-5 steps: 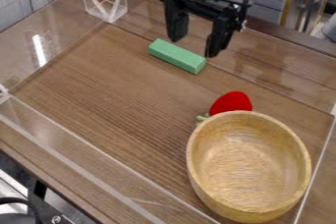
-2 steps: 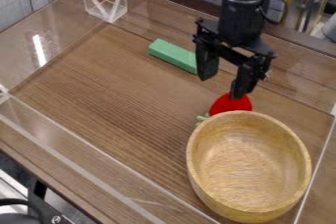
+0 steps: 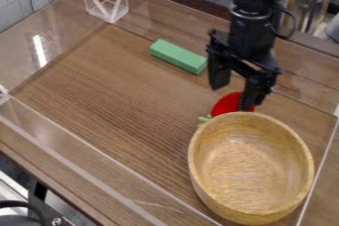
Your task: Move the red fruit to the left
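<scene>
The red fruit (image 3: 228, 104) is a small glossy red shape lying on the wooden table, just behind the rim of the wooden bowl (image 3: 249, 166). My black gripper (image 3: 237, 83) hangs right over it, open, with one finger to the left of the fruit and the other over its right side. The right finger hides part of the fruit. I cannot tell whether the fingers touch it.
A flat green block (image 3: 177, 56) lies behind and to the left of the gripper. A clear plastic stand (image 3: 105, 6) sits at the back left. Low clear walls (image 3: 27, 116) border the table.
The gripper has travelled right and forward from above the green block to the red fruit and has come down around it. It stayed open. The fruit has not moved.
</scene>
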Robot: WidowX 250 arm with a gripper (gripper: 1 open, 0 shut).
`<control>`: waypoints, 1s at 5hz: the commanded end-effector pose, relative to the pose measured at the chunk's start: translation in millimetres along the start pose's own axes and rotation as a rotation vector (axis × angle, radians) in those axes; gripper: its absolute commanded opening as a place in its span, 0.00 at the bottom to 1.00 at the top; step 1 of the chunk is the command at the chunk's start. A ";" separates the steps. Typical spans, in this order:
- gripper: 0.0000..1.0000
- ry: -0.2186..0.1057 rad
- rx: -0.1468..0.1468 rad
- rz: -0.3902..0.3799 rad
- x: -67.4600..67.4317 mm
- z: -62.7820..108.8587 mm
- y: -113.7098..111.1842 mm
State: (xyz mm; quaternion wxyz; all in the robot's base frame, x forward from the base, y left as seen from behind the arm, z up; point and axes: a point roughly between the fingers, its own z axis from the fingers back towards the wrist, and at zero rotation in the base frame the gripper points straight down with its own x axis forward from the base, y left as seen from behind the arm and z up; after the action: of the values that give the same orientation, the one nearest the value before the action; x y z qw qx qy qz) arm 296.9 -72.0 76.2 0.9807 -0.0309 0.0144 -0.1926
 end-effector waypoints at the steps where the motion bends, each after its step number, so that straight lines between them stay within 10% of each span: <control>1: 1.00 -0.089 -0.004 -0.112 19.7 18.4 -13.6; 5: 1.00 -0.132 0.001 -0.021 20.5 -7.1 9.3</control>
State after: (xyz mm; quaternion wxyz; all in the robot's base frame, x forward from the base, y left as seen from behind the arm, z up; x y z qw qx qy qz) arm 316.0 -73.5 62.5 0.9789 -0.0466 -0.0404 -0.1950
